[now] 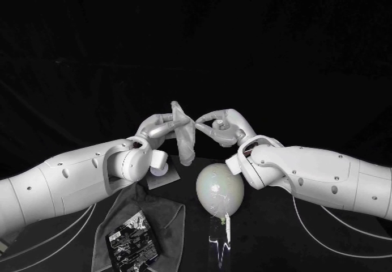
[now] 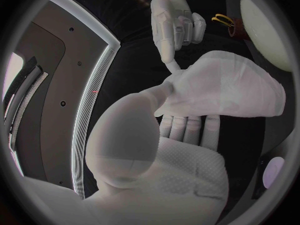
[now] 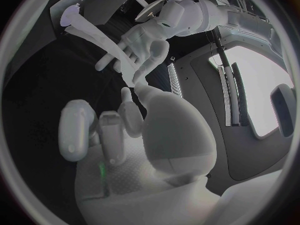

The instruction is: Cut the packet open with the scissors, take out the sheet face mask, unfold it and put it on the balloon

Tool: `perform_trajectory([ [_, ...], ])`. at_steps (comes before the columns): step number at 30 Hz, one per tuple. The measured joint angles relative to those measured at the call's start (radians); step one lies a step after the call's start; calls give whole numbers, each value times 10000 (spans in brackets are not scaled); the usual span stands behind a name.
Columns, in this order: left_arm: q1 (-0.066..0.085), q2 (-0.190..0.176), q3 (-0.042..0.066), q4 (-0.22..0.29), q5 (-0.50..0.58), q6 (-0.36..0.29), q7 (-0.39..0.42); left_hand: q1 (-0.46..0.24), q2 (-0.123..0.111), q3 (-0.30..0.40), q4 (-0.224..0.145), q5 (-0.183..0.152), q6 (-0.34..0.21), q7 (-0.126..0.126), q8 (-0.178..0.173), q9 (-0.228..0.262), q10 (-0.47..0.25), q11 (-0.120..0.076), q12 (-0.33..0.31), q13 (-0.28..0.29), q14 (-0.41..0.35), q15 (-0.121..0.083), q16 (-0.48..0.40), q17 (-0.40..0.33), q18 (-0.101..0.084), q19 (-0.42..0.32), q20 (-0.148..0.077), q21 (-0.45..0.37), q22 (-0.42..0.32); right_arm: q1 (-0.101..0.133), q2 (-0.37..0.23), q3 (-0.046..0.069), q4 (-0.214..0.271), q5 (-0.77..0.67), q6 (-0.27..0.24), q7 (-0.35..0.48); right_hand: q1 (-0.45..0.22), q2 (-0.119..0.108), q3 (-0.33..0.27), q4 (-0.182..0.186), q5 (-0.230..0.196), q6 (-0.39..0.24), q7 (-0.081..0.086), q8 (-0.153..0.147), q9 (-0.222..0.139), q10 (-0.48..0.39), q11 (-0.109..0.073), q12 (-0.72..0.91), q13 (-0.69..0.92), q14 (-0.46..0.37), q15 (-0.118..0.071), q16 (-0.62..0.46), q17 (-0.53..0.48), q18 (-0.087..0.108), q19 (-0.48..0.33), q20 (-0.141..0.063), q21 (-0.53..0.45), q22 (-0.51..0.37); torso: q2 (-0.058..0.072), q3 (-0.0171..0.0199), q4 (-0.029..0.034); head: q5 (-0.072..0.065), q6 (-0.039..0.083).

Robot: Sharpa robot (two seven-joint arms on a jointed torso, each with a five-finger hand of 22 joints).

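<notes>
Here the left hand (image 1: 159, 127) grasps the mask (image 1: 184, 139) and holds it up off the table, hanging in a narrow folded strip just above and behind the balloon (image 1: 219, 190). This is likely so it can be spread in the air, close to where it must go. The right hand (image 1: 219, 127) brings its fingertips to the mask's upper edge, apparently to peel a layer loose, though I cannot tell whether it has a pinch. The packet (image 1: 131, 235) lies aside on a grey cloth (image 1: 167, 211).

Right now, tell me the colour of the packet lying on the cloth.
The packet is black with pale printing; the head view shows it best.
</notes>
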Motion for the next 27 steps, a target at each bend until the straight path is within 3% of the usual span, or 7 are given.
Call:
perform_trajectory([
  [18, 0, 8, -1, 58, -1, 0, 0, 0, 0, -1, 0, 0, -4, -1, 10, 42, 0, 0, 0, 0, 0, 0, 0, -3, -2, 0, 0, 0, 8, 7, 124, 1, -55, -178, -125, -147, 57, -52, -5, -68, 0, 2, -3, -40, -18, -1, -1, -2, -4, 0, 0, -2, -9, 0, -15, -12, -57, -7, -1, 3, -6, 0, 82],
  [27, 0, 18, -1, 88, -3, 1, 1, 0, 0, -1, 0, 0, -7, -2, 9, 42, 1, 0, 0, -14, 0, 0, 36, 5, -13, 0, 0, 0, 11, 8, 207, 1, -90, -324, -272, -273, 284, 69, 74, -238, 0, 155, -40, -40, -22, 0, -2, 123, -6, 0, 0, -6, -7, -1, -16, -12, 25, -2, -1, 3, -5, -16, 100],
])
